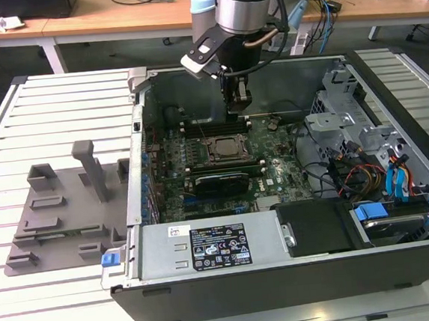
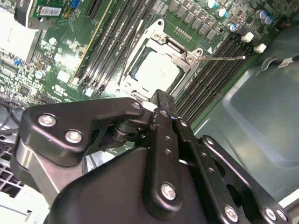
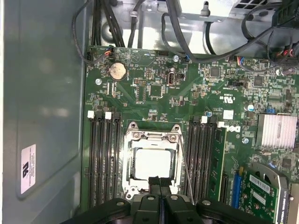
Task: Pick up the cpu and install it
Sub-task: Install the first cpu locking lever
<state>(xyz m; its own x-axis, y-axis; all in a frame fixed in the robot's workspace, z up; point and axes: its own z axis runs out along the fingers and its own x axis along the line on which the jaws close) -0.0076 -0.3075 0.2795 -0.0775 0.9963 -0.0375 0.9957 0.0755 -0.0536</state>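
Note:
The cpu [image 3: 152, 163], a pale silvery square, lies flat inside the metal socket frame [image 3: 133, 135] on the green motherboard. It also shows in the second wrist view as the cpu [image 2: 156, 70] and in the exterior view as the cpu [image 1: 225, 147]. My gripper [image 1: 238, 107] hangs inside the open computer case, a little above the board and just beyond the socket's far edge. Its two black fingers are pressed together with nothing between them, as the gripper [image 3: 159, 181] and the gripper [image 2: 161, 97] show in both wrist views. A thin socket lever [image 3: 184, 172] runs beside the frame.
Memory slots [image 3: 103, 158] flank the socket on both sides. A card [image 1: 220, 182] sits nearer the case front, and a drive cage with cables [image 1: 364, 155] fills the exterior view's right. A grey tray with upright posts [image 1: 68, 211] rests outside the case on the exterior view's left.

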